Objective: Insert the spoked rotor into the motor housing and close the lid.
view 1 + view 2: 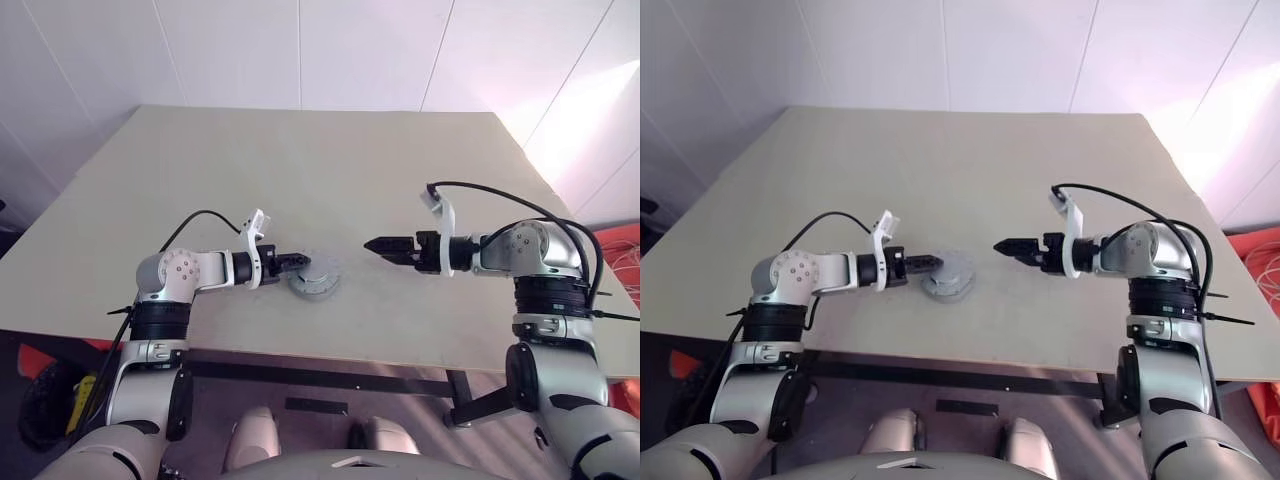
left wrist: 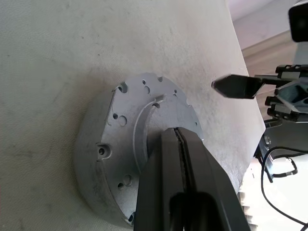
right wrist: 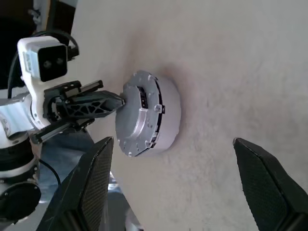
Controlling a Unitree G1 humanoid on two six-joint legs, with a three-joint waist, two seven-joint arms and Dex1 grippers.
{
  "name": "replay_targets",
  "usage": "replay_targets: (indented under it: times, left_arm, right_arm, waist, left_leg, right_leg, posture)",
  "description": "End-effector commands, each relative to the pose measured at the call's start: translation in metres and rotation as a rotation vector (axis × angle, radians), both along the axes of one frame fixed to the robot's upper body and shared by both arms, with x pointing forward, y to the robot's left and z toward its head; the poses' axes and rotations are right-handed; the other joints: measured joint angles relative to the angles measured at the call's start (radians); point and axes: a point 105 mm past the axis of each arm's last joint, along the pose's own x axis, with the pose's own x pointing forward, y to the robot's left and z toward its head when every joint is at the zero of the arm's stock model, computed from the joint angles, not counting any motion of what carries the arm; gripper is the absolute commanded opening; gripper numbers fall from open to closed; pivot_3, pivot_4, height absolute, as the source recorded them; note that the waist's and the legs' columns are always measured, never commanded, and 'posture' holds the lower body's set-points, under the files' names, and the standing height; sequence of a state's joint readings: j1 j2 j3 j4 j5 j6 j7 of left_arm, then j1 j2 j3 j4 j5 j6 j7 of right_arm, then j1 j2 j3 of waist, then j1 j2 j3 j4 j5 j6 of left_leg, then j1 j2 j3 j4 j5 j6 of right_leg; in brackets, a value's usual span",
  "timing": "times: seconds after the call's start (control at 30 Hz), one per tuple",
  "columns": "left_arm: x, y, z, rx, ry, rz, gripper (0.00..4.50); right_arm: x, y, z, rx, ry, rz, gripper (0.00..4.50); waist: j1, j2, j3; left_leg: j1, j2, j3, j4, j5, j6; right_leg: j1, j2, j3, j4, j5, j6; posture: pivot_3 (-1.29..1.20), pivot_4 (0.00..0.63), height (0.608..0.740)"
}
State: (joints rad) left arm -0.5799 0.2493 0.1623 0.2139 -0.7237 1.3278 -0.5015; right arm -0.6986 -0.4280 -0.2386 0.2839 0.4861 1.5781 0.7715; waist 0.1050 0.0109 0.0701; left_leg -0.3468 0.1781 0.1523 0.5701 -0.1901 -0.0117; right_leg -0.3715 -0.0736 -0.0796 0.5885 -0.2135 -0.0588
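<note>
- Near the front edge of the table (image 1: 330,150), the motor housing (image 1: 314,282) lies closed: a grey metal lid (image 2: 144,103), drilled with small holes, covers its top, and no copper windings are on view. The spoked rotor is not to be made out; by this reading it sits sealed inside, though that cannot be checked from outside.
- The left gripper (image 1: 292,263) rests at the housing's left side, fingers pressed together with nothing between them, their tips on or just over the lid; whether they bear down on it cannot be told.
- To the right, well apart from the housing, the right gripper (image 1: 385,246) hangs above the tabletop with fingers spread wide and empty, pointing back toward the part.
- Judged from this, both insertion and lid closing look done; what may remain is a final press to seat the lid and drawing both arms clear.
- Beyond, the beige tabletop runs bare to the pale wall (image 1: 300,50); nothing stands between either gripper and the housing.
</note>
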Motion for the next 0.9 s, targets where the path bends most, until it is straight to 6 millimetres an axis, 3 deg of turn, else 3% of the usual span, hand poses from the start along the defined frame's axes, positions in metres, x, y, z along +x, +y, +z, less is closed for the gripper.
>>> replay_targets:
  times: [0.03,0.27,0.43,0.9]
  left_arm:
    - [-0.002,0.005,-0.012,0.051,0.032,0.012,0.0]
    - [-0.002,0.007,-0.012,0.055,0.026,0.016,0.0]
    - [-0.002,0.007,-0.011,0.059,0.021,0.018,0.0]
    - [-0.001,0.008,-0.01,0.067,0.014,0.02,0.0]
  right_arm:
    - [-0.008,0.005,-0.005,0.023,0.031,0.003,4.48]
    - [-0.016,0.028,-0.022,0.048,0.079,0.016,4.48]
    - [-0.014,0.054,-0.027,0.116,0.11,0.005,4.48]
    - [0.004,0.106,-0.011,0.272,0.104,-0.015,4.48]
  waist:
    - [0.003,0.0,0.0]
    - [0.004,0.001,-0.001]
    - [0.001,0.001,-0.001]
    - [-0.013,0.001,-0.001]
  left_leg:
    - [0.0,0.0,0.0,0.0,0.0,0.0]
    - [0.003,0.0,0.0,-0.002,0.002,-0.003]
    - [0.005,0.0,0.0,-0.006,0.003,-0.005]
    - [0.006,0.001,0.001,-0.009,0.006,-0.01]
  right_leg:
    - [0.0,0.0,0.0,0.0,-0.001,0.001]
    - [0.001,0.0,0.0,0.0,-0.003,0.005]
    - [0.002,0.0,0.0,0.0,-0.003,0.005]
    - [0.0,0.001,0.0,0.0,-0.003,0.005]
  posture:
    - [0.0,0.0,0.74]
    - [0.0,0.0,0.74]
    - [0.0,0.0,0.74]
    - [0.0,0.0,0.74]
